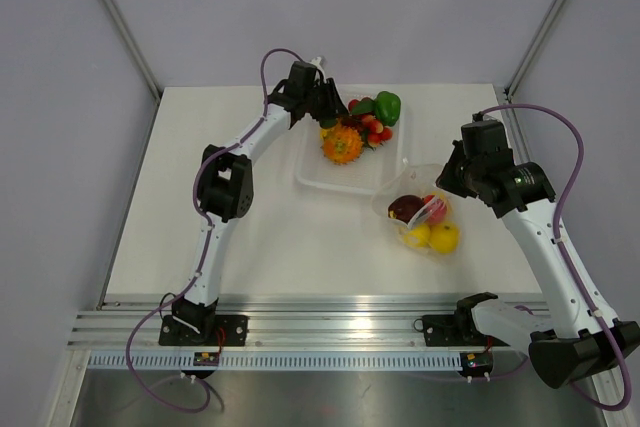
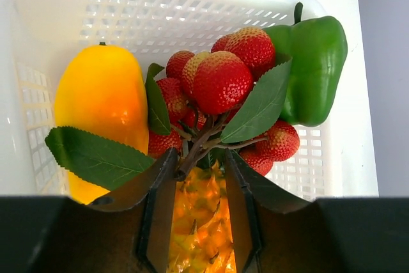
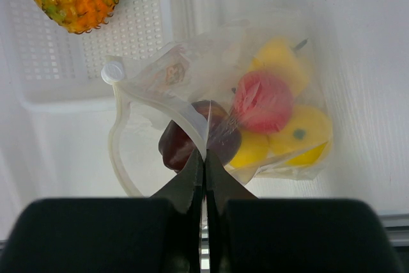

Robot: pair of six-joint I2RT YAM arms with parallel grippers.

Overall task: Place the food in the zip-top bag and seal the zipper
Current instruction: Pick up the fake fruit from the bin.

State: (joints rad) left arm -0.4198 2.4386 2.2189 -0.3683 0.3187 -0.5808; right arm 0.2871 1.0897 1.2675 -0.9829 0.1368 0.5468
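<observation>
The zip-top bag lies right of the tray, holding a dark purple fruit, a red one and yellow ones. Its mouth stands open to the left. My right gripper is shut on the zipper at the mouth's rim; it also shows in the top view. My left gripper is open over the tray's far end, its fingertips either side of the brown stem of a red berry bunch. A yellow mango, green pepper and spiky orange fruit lie in the tray.
The white perforated tray sits at the table's back middle, its right side touching the bag. The spiky orange fruit lies right under my left fingers. Grey walls and metal posts ring the table.
</observation>
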